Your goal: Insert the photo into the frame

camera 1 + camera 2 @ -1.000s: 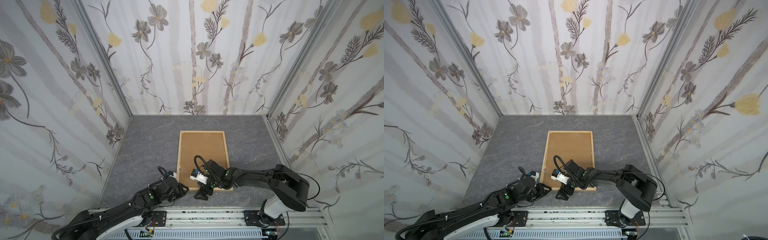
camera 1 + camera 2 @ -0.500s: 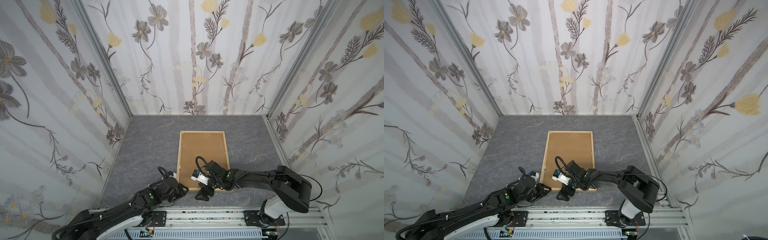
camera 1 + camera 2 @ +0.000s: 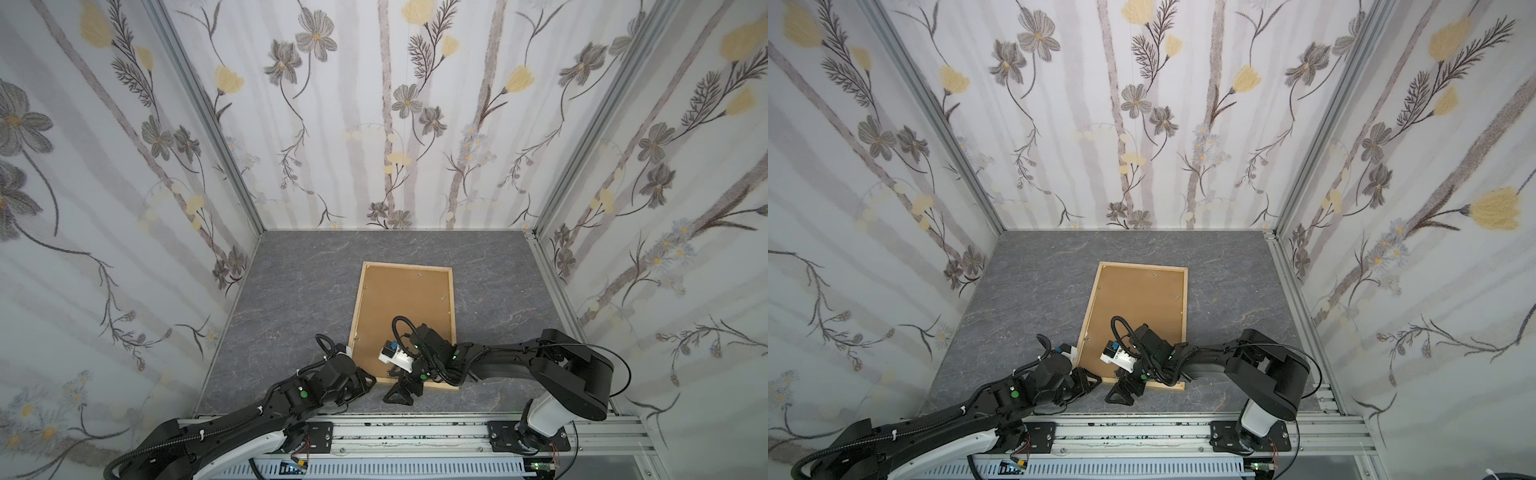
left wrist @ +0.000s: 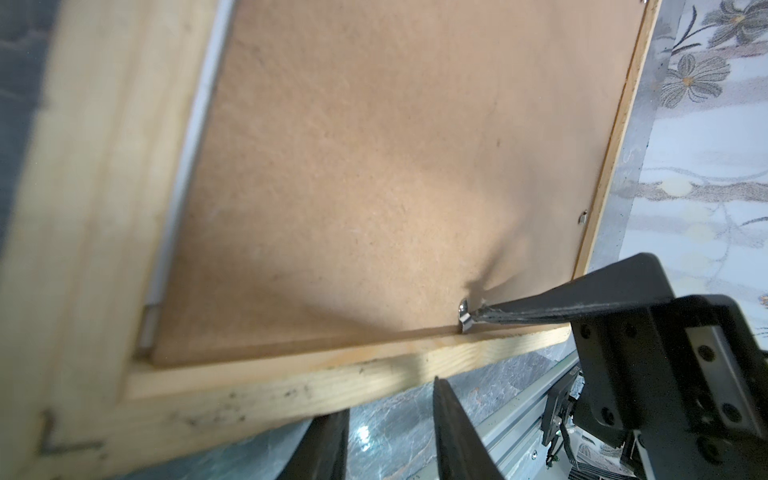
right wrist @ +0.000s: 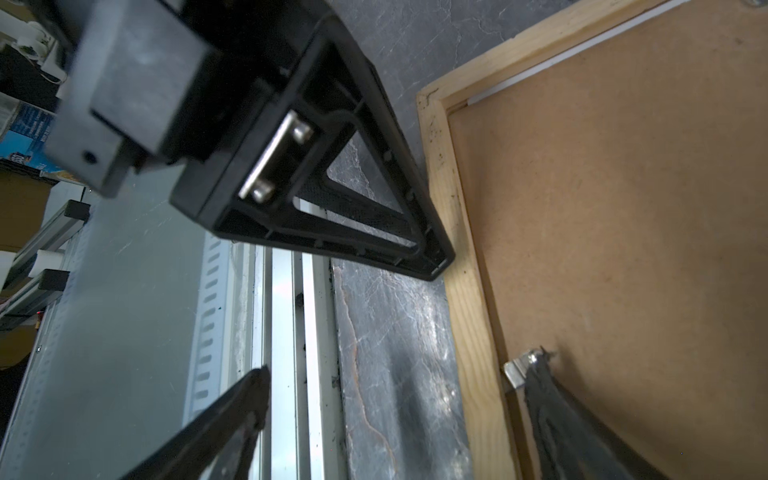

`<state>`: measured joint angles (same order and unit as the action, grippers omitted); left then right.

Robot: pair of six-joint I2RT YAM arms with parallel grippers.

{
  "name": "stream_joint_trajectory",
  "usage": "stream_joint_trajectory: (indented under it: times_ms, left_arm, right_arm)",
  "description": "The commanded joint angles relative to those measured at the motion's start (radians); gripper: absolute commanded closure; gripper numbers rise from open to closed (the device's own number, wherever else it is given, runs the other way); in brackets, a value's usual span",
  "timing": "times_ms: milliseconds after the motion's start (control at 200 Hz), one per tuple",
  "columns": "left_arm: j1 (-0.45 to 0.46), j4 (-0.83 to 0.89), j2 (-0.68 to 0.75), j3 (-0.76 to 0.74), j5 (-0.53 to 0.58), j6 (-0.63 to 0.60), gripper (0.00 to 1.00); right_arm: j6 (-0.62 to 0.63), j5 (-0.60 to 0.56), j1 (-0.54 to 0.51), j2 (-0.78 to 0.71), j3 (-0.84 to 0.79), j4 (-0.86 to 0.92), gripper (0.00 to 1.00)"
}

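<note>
Frame flat on grey marble-look tabletop, back side up, near the middle, long axis running away from the arms, near short side close to the rail. Both grippers sit at that near short side.

Right gripper spread wide, holding nothing. One fingertip touches a small bent metal tab on the near strip's inner edge. Other finger is outside the frame, over the table.

Left gripper at the near-left corner, jaws partly apart, table visible between them. One fingertip is over the near wood strip, contact unclear, no grip seen.

Inside the frame: brown hardboard backing panel fills the opening, matte and fibrous. Thin white strip shows between panel and one long side; cannot tell if it is the photo.

Frame strips are pale raw wood with visible grain, dark scuffs and a corner staple. More small tabs along the inner edges.
</note>
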<state>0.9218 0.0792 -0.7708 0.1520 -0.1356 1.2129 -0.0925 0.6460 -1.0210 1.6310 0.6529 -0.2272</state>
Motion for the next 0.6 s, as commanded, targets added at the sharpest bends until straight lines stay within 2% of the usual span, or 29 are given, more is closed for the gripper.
stream_joint_trajectory:
  times_ms: [0,235,595]
  left_arm:
    - [-0.001,-0.027,0.013,-0.006,0.023,0.012,0.67]
    - [0.0,-0.017,0.033,-0.014,0.03,0.025,0.67]
    - [-0.001,-0.025,0.012,-0.007,0.027,0.024,0.67]
  right_arm:
    - [-0.025,0.113,0.023,-0.019,-0.009,0.068,0.04]
    - [-0.007,0.065,0.095,-0.102,0.012,0.106,0.03]
    - [-0.007,0.089,0.069,-0.048,0.02,0.093,0.04]
